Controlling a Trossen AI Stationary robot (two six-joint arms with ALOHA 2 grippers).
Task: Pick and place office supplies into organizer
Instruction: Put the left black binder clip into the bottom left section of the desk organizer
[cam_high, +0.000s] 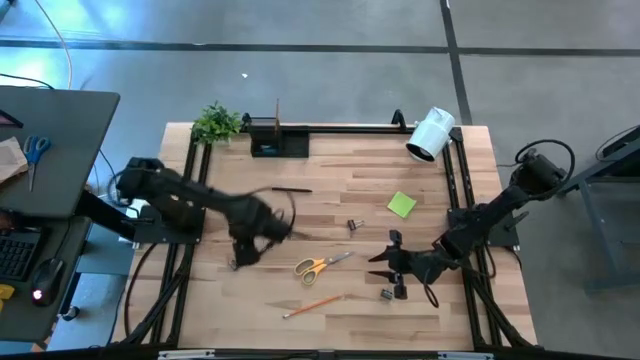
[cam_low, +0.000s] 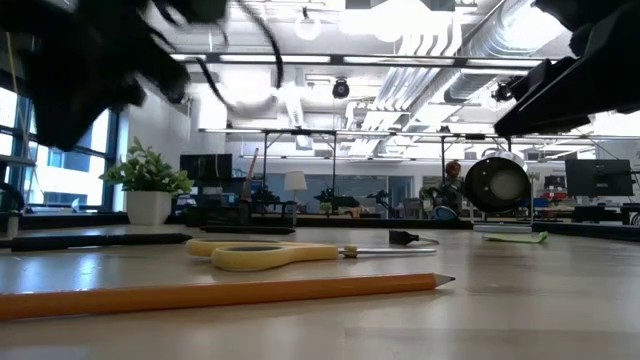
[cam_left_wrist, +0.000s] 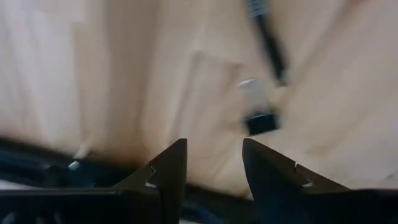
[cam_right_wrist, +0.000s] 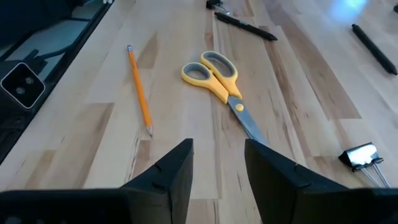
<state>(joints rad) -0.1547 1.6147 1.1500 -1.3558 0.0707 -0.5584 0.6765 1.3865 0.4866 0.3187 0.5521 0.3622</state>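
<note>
Binder clip (cam_left_wrist: 261, 121) beyond left end effector (cam_left_wrist: 214, 165)

You see pale striped wood planks on the bench (cam_high: 330, 190). Yellow handles and a grey blade mark the scissors (cam_high: 322, 265); the pencil (cam_high: 313, 306) is orange, the sticky-note pad (cam_high: 402, 205) lime green, the organizer (cam_high: 277, 141) black, the cylinder (cam_high: 431, 135) white.

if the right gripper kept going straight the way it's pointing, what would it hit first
Probably the yellow-handled scissors: their blade tip lies just ahead of the open right gripper. The orange pencil sits off to one side. Depth is hard to judge.
</note>
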